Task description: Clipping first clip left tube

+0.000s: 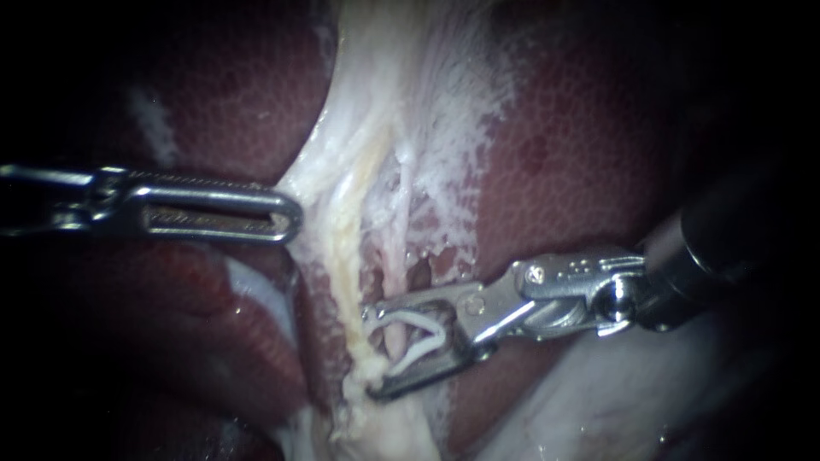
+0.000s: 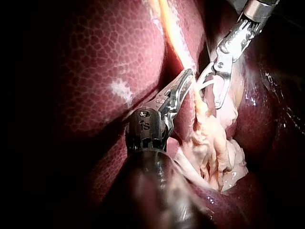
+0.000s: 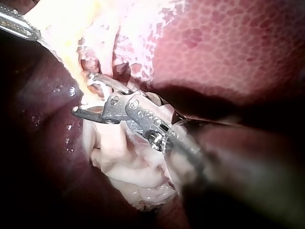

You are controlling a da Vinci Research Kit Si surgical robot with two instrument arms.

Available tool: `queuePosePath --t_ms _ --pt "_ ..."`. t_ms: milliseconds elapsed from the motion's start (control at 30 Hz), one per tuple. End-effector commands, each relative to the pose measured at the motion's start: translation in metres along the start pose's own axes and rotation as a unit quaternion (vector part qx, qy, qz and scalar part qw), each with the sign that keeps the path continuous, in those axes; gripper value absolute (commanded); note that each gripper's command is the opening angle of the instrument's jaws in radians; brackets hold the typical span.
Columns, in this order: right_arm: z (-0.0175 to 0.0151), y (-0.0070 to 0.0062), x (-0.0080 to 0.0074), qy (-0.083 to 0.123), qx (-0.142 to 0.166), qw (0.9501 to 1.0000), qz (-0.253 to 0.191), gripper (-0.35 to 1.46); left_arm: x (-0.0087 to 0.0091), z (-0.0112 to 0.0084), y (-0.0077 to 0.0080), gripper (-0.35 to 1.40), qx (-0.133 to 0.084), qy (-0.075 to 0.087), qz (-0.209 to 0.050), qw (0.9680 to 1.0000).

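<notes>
Liver (image 1: 581,171), dark red, as backdrop. Left instrument (image 1: 286,218), centre left: jaws pinching the edge of white tissue (image 1: 342,183), we judge to hold it taut. Right instrument (image 1: 370,353), lower centre: jaws spread yet bearing an open clip (image 1: 420,348), its tips only just reaching the left tube (image 1: 397,340), not yet astride it.
</notes>
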Motion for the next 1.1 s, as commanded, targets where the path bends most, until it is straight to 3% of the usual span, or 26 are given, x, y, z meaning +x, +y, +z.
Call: queuePosePath --t_ms 33,300,633,967,1100 --pt "0.0002 0.0001 0.0 0.0 -0.001 1.0 0.001 0.55 0.0 0.0 0.0 -0.35 0.0 0.0 0.0 1.0" --pt "0.0018 0.0003 0.001 0.0 -0.004 1.0 0.001 0.56 0.0 0.0001 -0.0002 -0.35 -0.002 -0.001 0.0 1.0" --pt "0.0028 -0.0007 0.0019 0.0 -0.002 0.9998 0.021 0.56 0.0 0.0002 -0.0002 -0.35 -0.002 -0.001 0.0 1.0" --pt "0.0039 -0.0004 0.0026 -0.01 0.039 0.9989 0.023 0.51 0.0001 0.0003 -0.0002 -0.35 -0.003 -0.001 0.001 1.0" --pt "0.0039 -0.0004 0.0026 -0.01 0.039 0.999 0.02 0.49 0.0001 0.0003 -0.0002 -0.35 -0.003 -0.001 0.001 1.0"
